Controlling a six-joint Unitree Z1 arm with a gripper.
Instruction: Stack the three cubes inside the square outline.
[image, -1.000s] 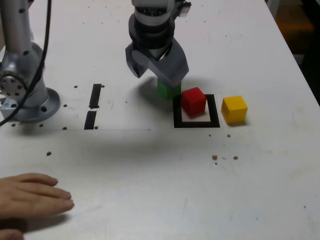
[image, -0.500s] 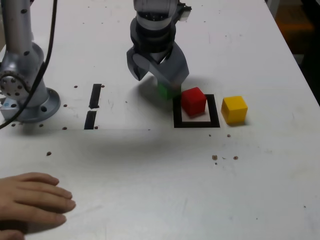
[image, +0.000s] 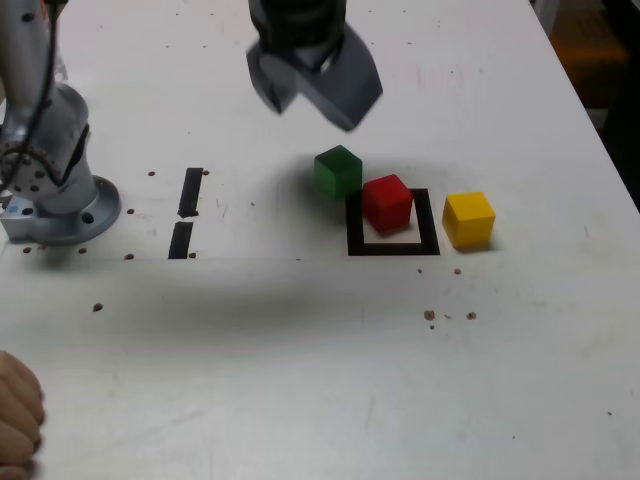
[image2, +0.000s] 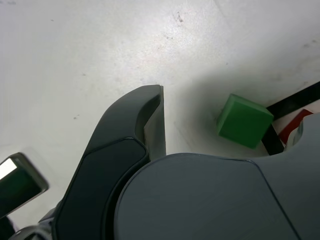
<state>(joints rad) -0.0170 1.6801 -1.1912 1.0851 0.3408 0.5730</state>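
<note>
Green cube (image: 338, 172) on the table, below the raised tool (image: 315, 92); jaws apart, empty.

Red cube (image: 387, 203) sits flat inside the square outline (image: 393, 247), a black tape frame with white middle, pressed toward the frame's far edge and partly over the tape. Green cube (image: 338, 172) rests on the tabletop just outside the outline's far corner on the exterior view's left. Yellow cube (image: 469, 219) stands just outside the opposite side, apart from red.
</note>
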